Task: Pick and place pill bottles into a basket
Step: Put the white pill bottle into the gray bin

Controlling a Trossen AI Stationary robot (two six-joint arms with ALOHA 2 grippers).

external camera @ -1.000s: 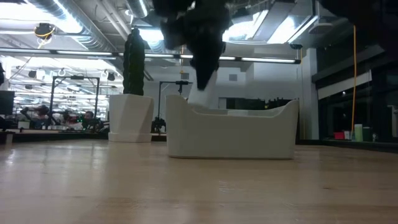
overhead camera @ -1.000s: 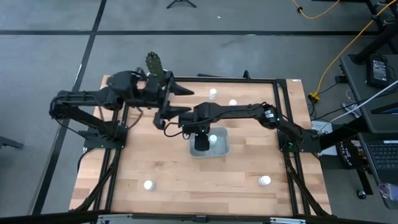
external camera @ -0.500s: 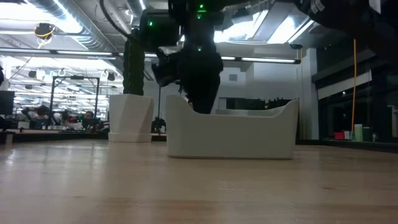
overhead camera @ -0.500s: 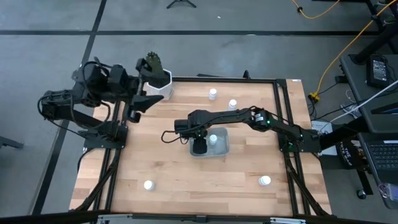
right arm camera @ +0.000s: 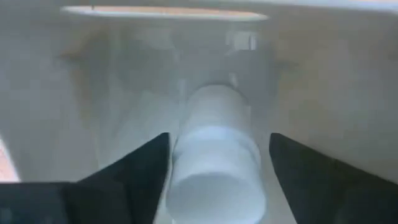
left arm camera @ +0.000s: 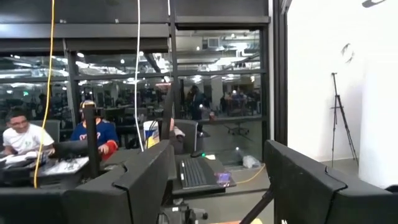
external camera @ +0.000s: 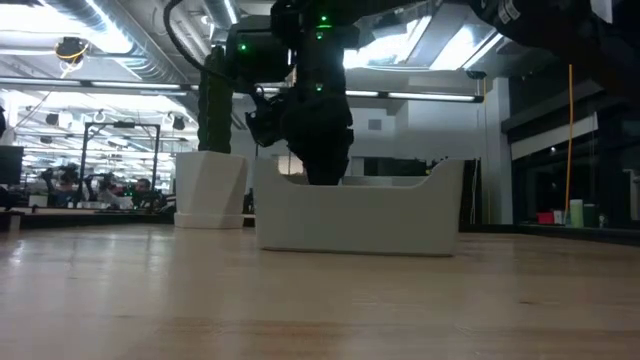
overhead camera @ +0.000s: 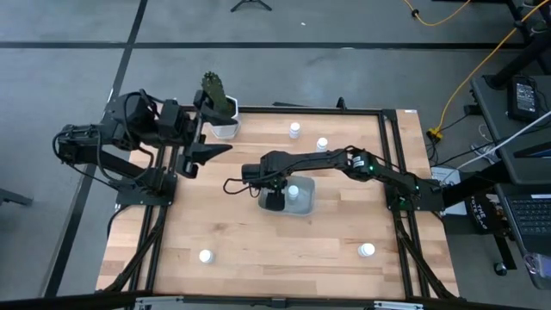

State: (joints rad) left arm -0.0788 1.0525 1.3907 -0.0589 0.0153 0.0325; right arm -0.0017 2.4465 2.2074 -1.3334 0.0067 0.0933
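My right claw [overhead camera: 275,203] is down in the basket [overhead camera: 306,207], fingers apart around a bottle [right arm camera: 214,158]; left claw [overhead camera: 207,151] hangs parted.

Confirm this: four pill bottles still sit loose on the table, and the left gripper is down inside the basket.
Wrong arm. The high view shows the right gripper down in the basket; the left gripper hangs near the table's far-left corner. Four loose pill bottles is correct.

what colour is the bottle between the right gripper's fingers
White all over; the pill bottle shows best in the right wrist view.
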